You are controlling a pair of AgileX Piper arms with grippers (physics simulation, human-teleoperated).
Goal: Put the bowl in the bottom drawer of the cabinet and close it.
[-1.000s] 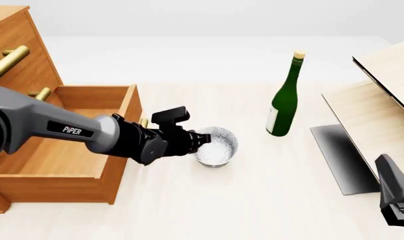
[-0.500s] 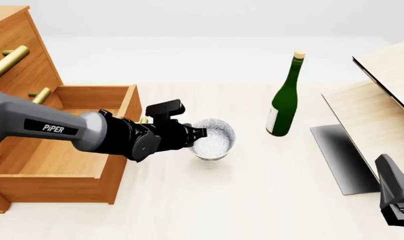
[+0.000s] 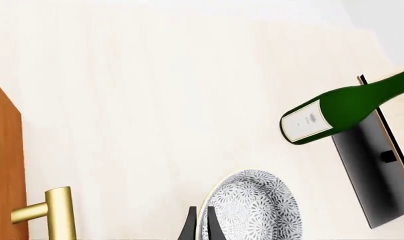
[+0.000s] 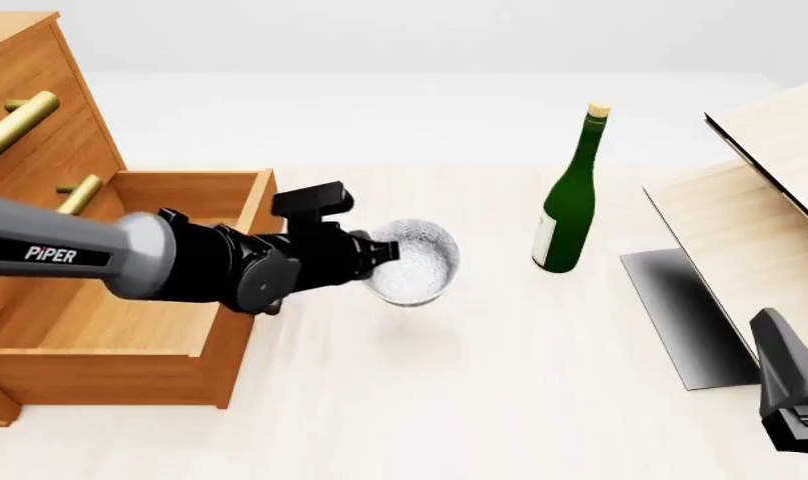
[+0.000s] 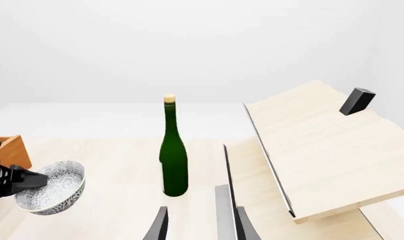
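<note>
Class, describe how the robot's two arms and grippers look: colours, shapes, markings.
The left arm is a smooth grey tube marked "PiPER" in white, ending in a black wrist and the black left gripper. The right arm shows only an angular dark grey-black casing; the right gripper has thin dark fingers.

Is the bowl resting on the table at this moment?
No, the bowl hangs tilted above the table, its rim pinched by the left gripper.

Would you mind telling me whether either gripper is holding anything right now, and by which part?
The left gripper holds the bowl by its rim, clear of the table and tilted. The right gripper is open and holds nothing.
</note>
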